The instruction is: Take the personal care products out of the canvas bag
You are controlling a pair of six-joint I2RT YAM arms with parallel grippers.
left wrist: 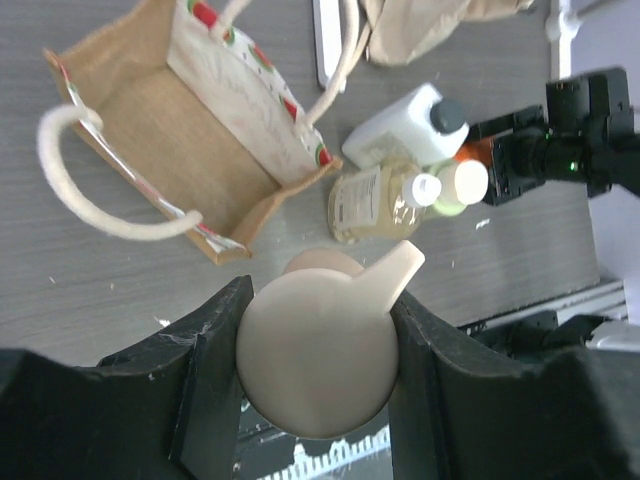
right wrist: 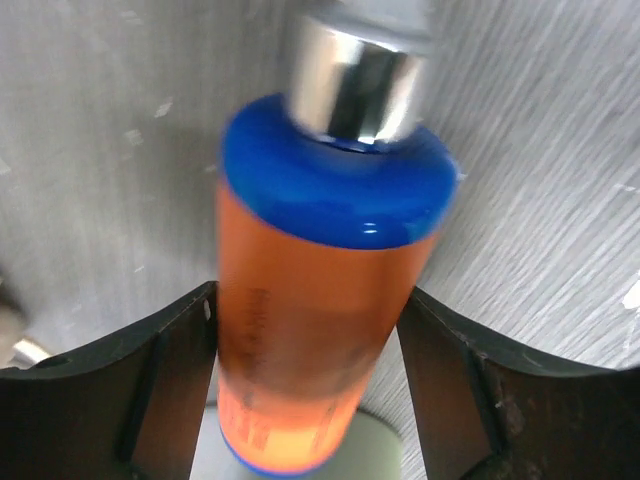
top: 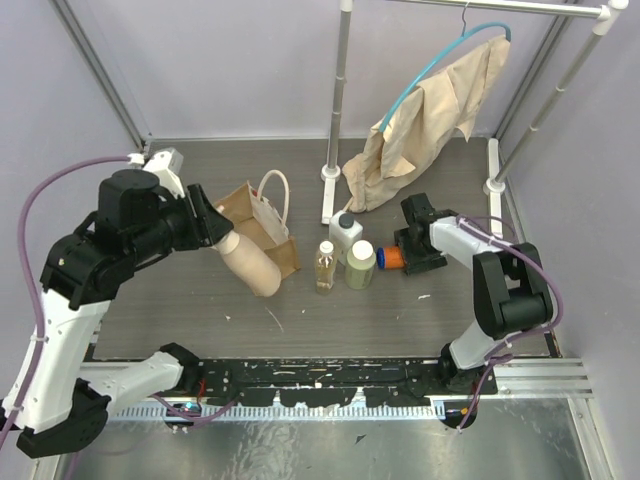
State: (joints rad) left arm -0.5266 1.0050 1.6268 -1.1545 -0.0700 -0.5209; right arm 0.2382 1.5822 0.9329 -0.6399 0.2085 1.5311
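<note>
Beside the empty canvas bag (top: 284,252), the tan bottle (top: 252,262), clamped in the left gripper (left wrist: 318,345), is to be set down and released; the right gripper (right wrist: 310,400) is closing on the orange bottle (right wrist: 305,320).

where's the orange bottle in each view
Top external: the orange bottle lies right of centre, in the right tool.
Left wrist: only an orange sliver shows, upper right, behind a pale lid.
Right wrist: it fills the centre.
Shared landmark: the olive bottle standing beside it, which also shows in the left wrist view.
</note>
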